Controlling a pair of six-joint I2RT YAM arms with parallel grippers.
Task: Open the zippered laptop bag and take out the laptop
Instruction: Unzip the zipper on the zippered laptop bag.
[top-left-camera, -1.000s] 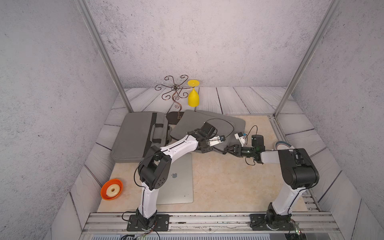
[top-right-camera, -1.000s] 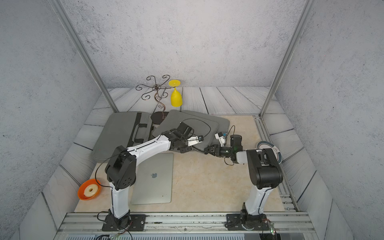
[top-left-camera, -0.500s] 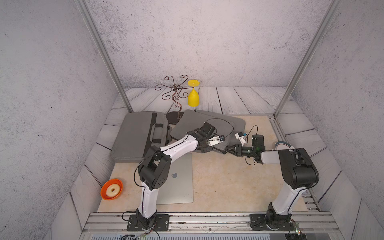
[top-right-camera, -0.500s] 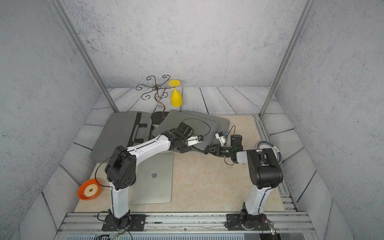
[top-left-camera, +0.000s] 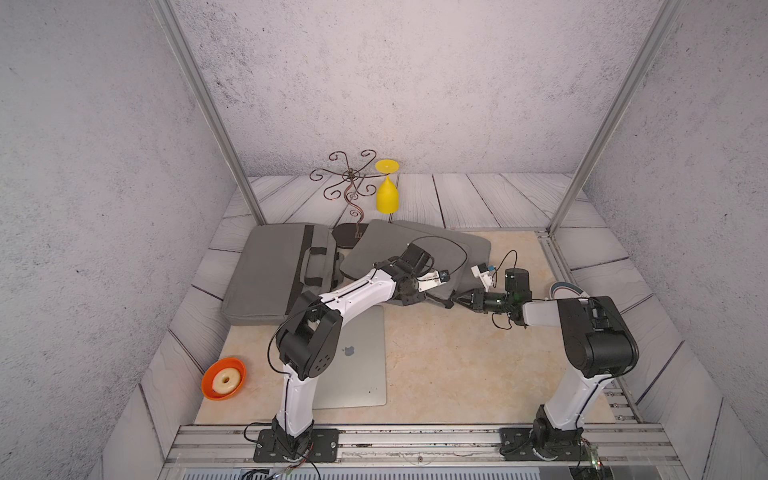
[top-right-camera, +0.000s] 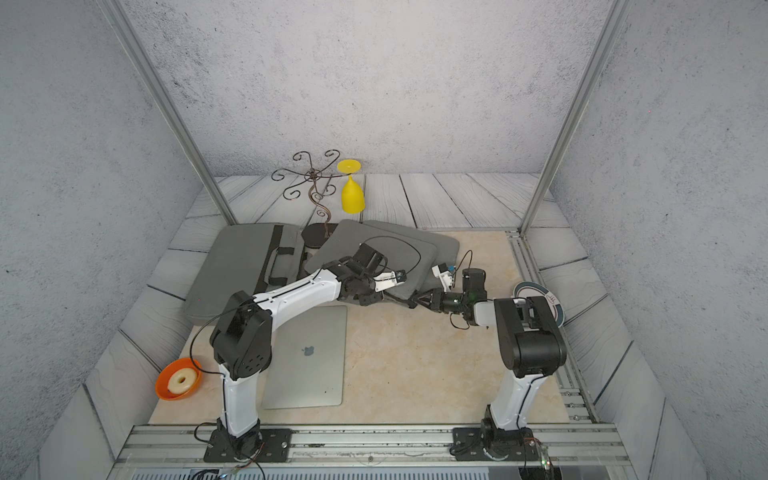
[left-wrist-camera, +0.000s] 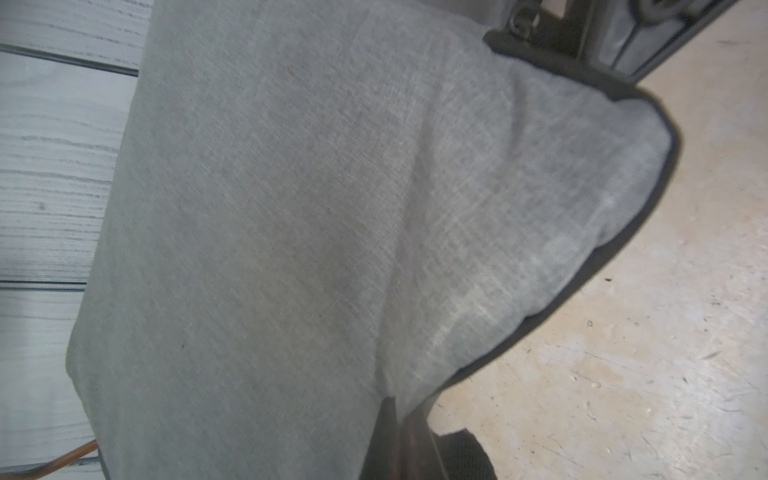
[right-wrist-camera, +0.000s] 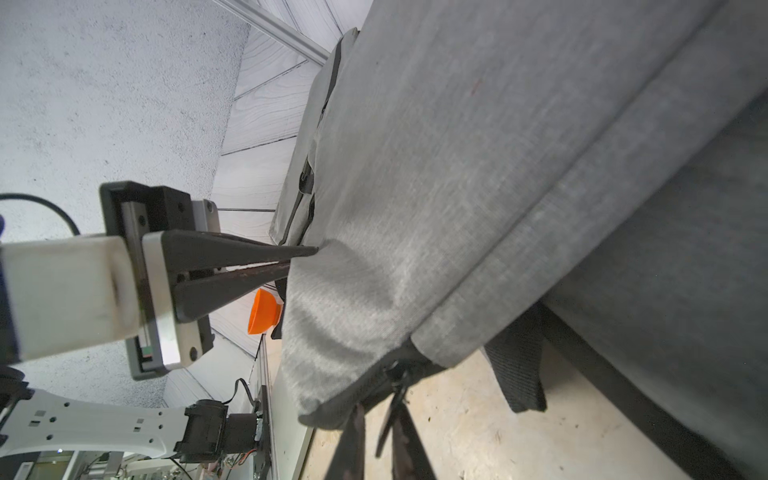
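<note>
The grey laptop bag (top-left-camera: 395, 245) (top-right-camera: 374, 241) lies tilted at the middle back of the table. My left gripper (left-wrist-camera: 405, 409) (right-wrist-camera: 305, 255) is shut on a pinch of the bag's grey fabric near its front corner, lifting it. My right gripper (right-wrist-camera: 378, 409) (top-left-camera: 455, 298) sits at that same corner, closing on the black zipper pull (right-wrist-camera: 392, 395), which hangs between its fingers. In both top views its jaws taper to a point. A silver laptop (top-left-camera: 357, 365) (top-right-camera: 311, 365) lies flat on the table in front, partly under my left arm.
A second grey bag with handles (top-left-camera: 270, 274) lies at the left. Behind stand a metal rack (top-left-camera: 351, 183) and a yellow glass (top-left-camera: 386, 195). An orange bowl with a ring (top-left-camera: 224, 378) is front left. A plate (top-left-camera: 565, 289) is beside my right arm.
My right gripper's jaws have drawn together around the zipper pull. My left gripper has kept its pinch on the fabric, and both arms have hardly moved.
</note>
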